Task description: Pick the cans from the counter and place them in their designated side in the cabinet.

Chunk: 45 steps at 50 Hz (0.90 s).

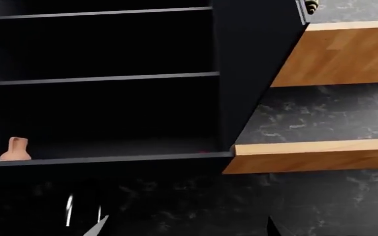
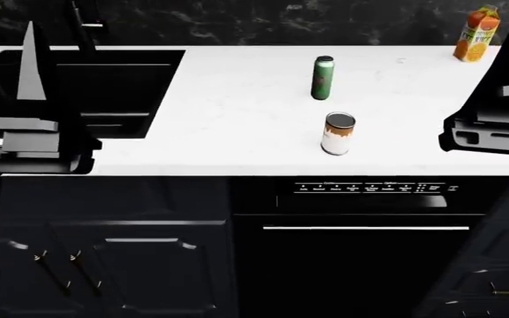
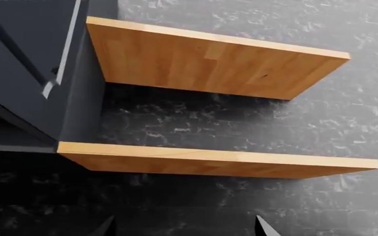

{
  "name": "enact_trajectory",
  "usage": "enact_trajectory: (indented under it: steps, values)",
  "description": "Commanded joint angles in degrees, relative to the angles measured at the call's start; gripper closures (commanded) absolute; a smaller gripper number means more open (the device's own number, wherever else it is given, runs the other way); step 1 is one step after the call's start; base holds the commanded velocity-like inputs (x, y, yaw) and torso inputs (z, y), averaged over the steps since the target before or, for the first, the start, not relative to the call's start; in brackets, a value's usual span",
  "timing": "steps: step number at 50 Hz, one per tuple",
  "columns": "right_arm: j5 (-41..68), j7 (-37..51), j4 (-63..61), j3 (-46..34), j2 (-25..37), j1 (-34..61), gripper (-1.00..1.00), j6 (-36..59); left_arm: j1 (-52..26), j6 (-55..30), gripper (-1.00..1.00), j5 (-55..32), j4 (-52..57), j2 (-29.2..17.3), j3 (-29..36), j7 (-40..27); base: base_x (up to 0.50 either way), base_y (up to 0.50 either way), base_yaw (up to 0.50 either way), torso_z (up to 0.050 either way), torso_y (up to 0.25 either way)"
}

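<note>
Cans on the counter, both upright, right of the sink: green can behind, white can nearer the front edge. Closer to right gripper than left gripper; both apparently open, empty, aimed wallward.

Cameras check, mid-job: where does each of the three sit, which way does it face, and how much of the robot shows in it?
Head view: high on the robot, looking down at the counter with green can, white can, sink; both arms at the edges.
Left wrist view: faces the open cabinet, with a small clay vase; only fingertips show.
Right wrist view: faces two wooden shelves on the dark wall; only fingertips show.
Shared: both wrist views show the wooden shelves beside the cabinet.
</note>
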Motion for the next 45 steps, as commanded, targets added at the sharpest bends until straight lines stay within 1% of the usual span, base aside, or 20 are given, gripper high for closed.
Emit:
enact_trajectory:
  steps: [1, 5, 22, 32, 45]
  values:
    - [-0.2, 0.1, -0.3, -1.3, 0.1, 0.9, -1.0, -0.5, 0.2, 1.2, -1.0, -0.1, -0.3, -1.2, 0.8, -0.9, 0.0, 0.0, 0.0, 0.0, 0.0]
    - [-0.1, 0.1, -0.1, -2.0, 0.2, 1.3, -1.0, -0.2, 0.3, 1.5, -1.0, -0.2, -0.2, -1.6, 1.0, -1.2, 0.04, 0.0, 0.0, 0.0, 0.0]
    - [0.8, 0.9, -0.1, -3.4, 0.9, 2.8, -1.0, -0.3, 0.6, 3.0, -1.0, -0.8, -0.6, -2.9, 1.4, -2.1, 0.3, -0.03, 0.0, 0.0, 0.0]
    - [1.1, 1.3, -0.1, -4.0, 1.4, 3.4, -1.0, -0.7, 0.5, 3.3, -1.0, -1.5, -0.7, -3.8, 1.7, -3.0, 0.3, -0.05, 0.0, 0.048, 0.0]
    - [1.3, 1.4, -0.2, -5.6, 1.4, 4.7, -1.0, -0.7, 1.3, 4.6, -1.0, -1.4, -0.8, -4.6, 2.0, -3.5, 0.34, -0.06, 0.0, 0.0, 0.0]
